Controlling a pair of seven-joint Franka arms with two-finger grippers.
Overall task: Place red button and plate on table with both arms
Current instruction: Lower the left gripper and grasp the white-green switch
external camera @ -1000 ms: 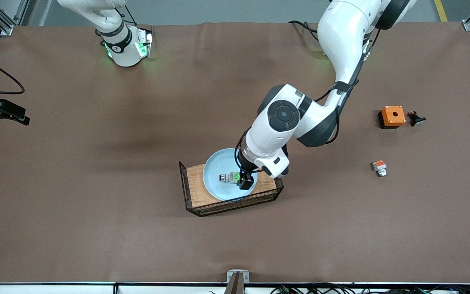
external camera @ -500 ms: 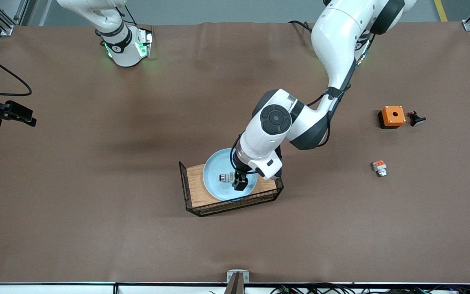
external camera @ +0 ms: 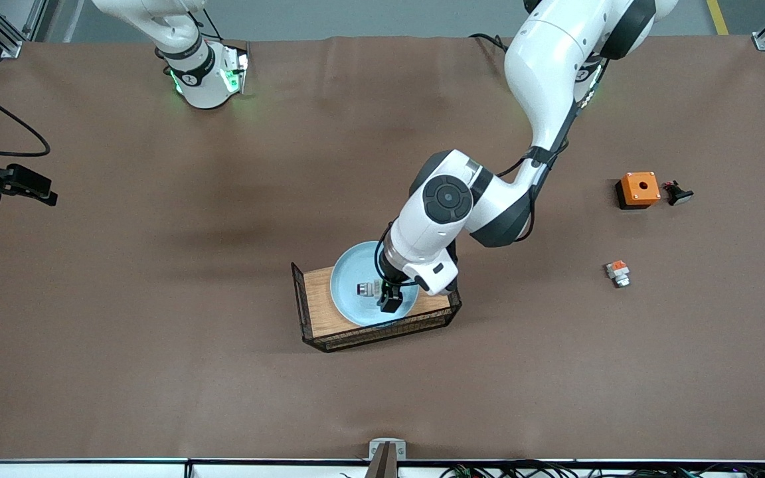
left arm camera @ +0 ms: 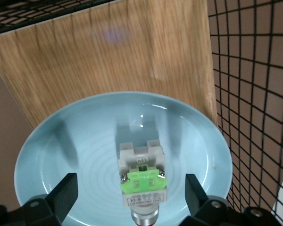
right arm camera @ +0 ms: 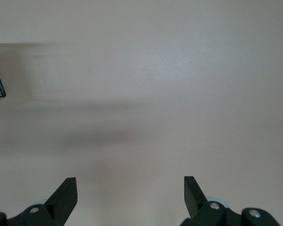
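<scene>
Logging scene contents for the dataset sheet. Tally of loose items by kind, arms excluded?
Plate: 1, pale blue plate in the tray
Wire-sided tray: 1, wood-floored tray
Small switch pieces: 2, green-topped red button on the plate, orange-topped piece on the table
Orange box with a hole: 1
Small black part beside the box: 1
Total: 6

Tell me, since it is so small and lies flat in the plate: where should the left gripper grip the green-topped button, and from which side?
Probably from straight above, across the squarish grey-white body under the green top of the red button, which lies on its side in the plate. Those flat flanks suit the pads better than its round metal end. The left gripper is open, one finger at each flank.
</scene>
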